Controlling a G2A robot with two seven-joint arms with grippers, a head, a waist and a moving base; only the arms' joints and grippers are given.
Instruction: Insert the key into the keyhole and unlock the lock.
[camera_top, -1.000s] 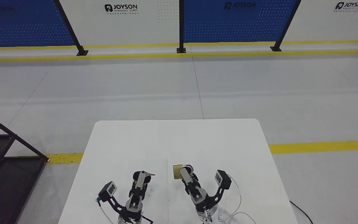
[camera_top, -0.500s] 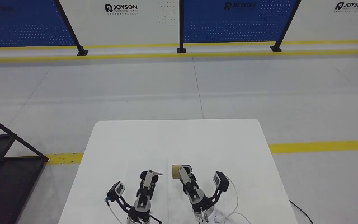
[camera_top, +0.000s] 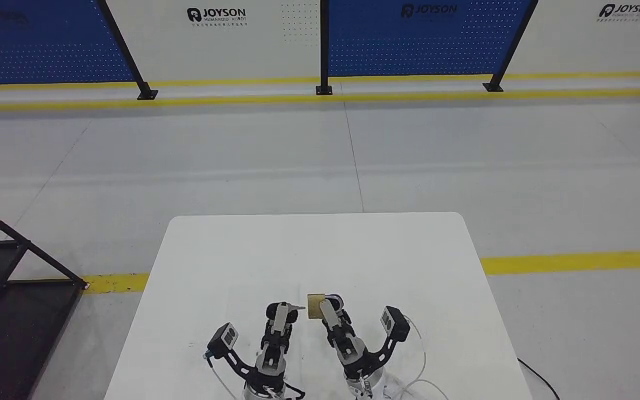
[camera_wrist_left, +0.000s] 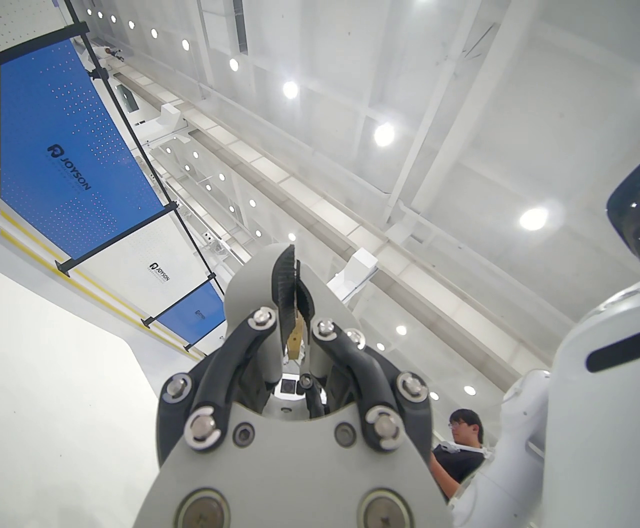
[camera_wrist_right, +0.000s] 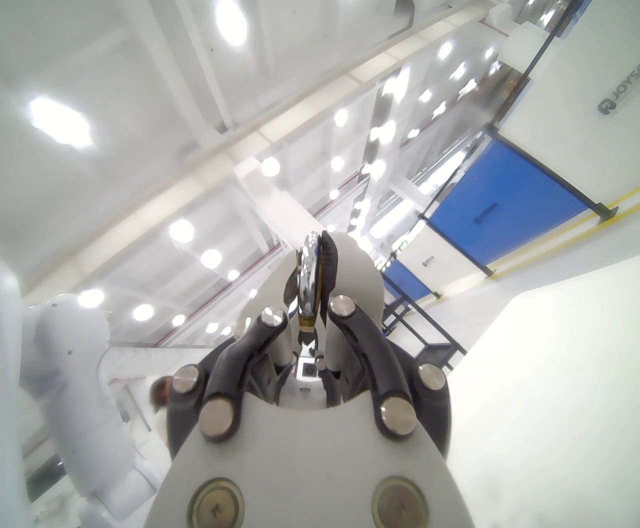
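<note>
Both arms are raised above the near part of the white table (camera_top: 300, 250), wrists tipped upward. A brass padlock (camera_top: 317, 304) is held up by my right gripper (camera_top: 328, 305). In the right wrist view that gripper (camera_wrist_right: 320, 250) is shut on the lock (camera_wrist_right: 306, 285), its silver shackle and a bit of brass showing between the pads. My left gripper (camera_top: 288, 311) is just left of the lock, a small gap apart. In the left wrist view it (camera_wrist_left: 295, 270) is shut on a small brass key (camera_wrist_left: 297, 336), mostly hidden by the pads.
The table's front edge lies close under both arms. A black frame (camera_top: 30, 270) stands on the floor to the table's left. Blue and white barrier panels (camera_top: 320, 40) line the far side of the floor.
My left arm has moved steadily to the right, bringing its gripper with the key close to the lock. The right arm and lock have stayed almost still.
</note>
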